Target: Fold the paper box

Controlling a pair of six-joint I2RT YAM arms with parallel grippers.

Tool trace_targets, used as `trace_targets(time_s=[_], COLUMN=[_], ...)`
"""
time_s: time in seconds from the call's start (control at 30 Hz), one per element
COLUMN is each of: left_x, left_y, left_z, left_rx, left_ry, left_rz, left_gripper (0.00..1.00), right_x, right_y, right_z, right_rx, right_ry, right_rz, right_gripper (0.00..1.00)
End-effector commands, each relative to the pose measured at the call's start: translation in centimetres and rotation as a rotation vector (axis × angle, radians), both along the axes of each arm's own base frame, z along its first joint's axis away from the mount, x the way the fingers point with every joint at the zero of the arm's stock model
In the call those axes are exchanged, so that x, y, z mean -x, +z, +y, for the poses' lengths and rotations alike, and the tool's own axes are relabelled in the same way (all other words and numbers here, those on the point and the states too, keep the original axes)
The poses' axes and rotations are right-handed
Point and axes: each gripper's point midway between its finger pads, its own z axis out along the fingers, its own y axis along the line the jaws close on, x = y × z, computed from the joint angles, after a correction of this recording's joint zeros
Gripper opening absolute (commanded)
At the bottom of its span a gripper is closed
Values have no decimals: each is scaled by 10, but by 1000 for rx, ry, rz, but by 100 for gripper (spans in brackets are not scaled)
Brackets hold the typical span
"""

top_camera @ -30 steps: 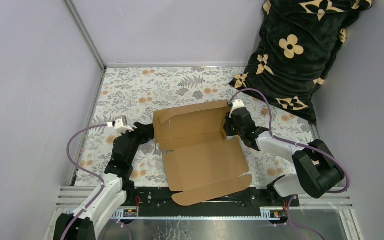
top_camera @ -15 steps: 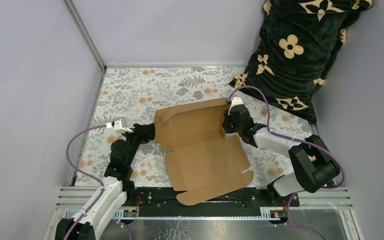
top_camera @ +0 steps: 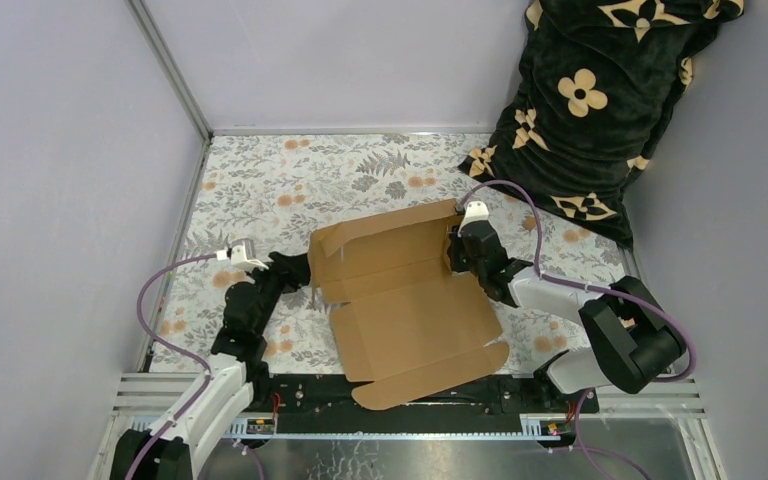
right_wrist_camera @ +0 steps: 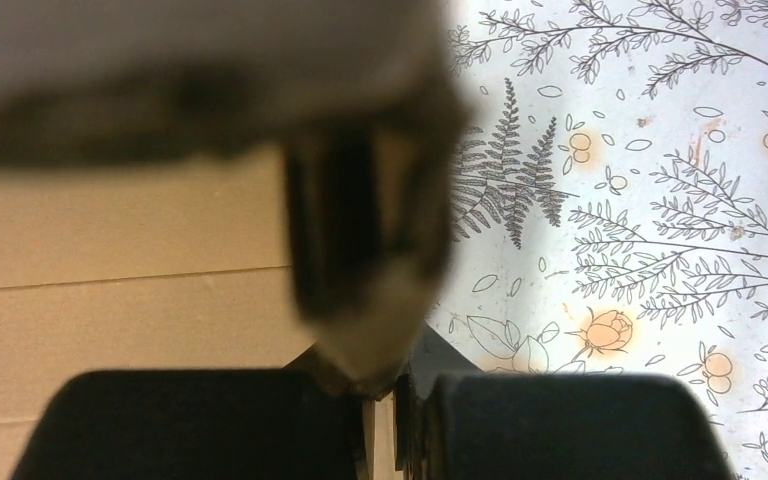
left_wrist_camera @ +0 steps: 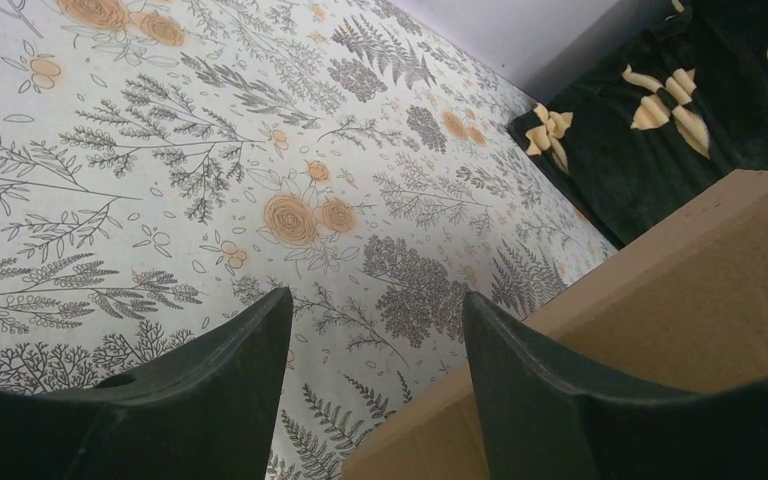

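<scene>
Noted the paper box [top_camera: 410, 315] mid-bench [top_camera: 290, 180], lying on a flowered cover [top_camera: 260, 170], partly formed. Logged its near panel flat on the cover, with the rounded front flap jutting over the black rail [top_camera: 520, 385] by the arm bases. Logged its far panel tilted up along a crease, with a short side flap turned inward at the left end. Plain brown throughout, no print.

Found the left pincer [top_camera: 303, 270] at the box's left edge, by the corner of the raised panel. From the left wrist: spread wide, gripping nothing, flowered cover and a corner of the box in the gap. Saw the paper box [left_wrist_camera: 660, 290] just beside the right-hand finger [left_wrist_camera: 560, 390]; cannot tell whether touching.

Found the right pincer [top_camera: 456, 250] at the right end of the raised panel. From the right wrist: pressed almost together, pinching a thin tan edge of the box in the narrow slot. Cardboard to the left, flowered cover to the right. Upper part of that view too blurred to read.

Noted a dark cushion [top_camera: 590, 100] with tan flowers propped in the far right corner, apart from the box. Noted purple cables [top_camera: 150, 300] looping off both arms.
</scene>
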Motion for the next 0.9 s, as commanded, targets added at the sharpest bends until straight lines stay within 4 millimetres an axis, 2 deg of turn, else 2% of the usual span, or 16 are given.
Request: trace_targets(time_s=[0.0, 0.17, 0.27, 0.4, 0.47, 0.63, 0.77, 0.87], left_x=[2, 5, 3, -1, -3, -7, -8, -5], left_y=[11, 5, 3, 13, 20, 25, 42, 59], left_z=[-10, -3, 15, 35, 37, 40, 39, 39], left_rx=[25, 18, 5, 6, 0, 23, 27, 37], left_ry=[-54, -16, 87, 210, 233, 286, 282, 285], left_rz=[-50, -17, 33, 98, 131, 198, 180, 153], left_gripper=[69, 68, 68, 69, 68, 63, 51, 45], right_x=[4, 2, 2, 3, 3, 2, 1, 1], right_y=[-9, -8, -13, -17, -16, -16, -14, -10], right_z=[-13, -13, -18, -21, -21, -24, -27, -30], right_rx=[62, 41, 52, 68, 72, 92, 117, 148], right_ry=[-81, -101, -124, -146, -150, -171, -191, -209], right_rz=[-9, -55, -53, -53, -58, -69, -87, -107], right_gripper=[5, 5, 4, 4, 5, 4, 4, 5])
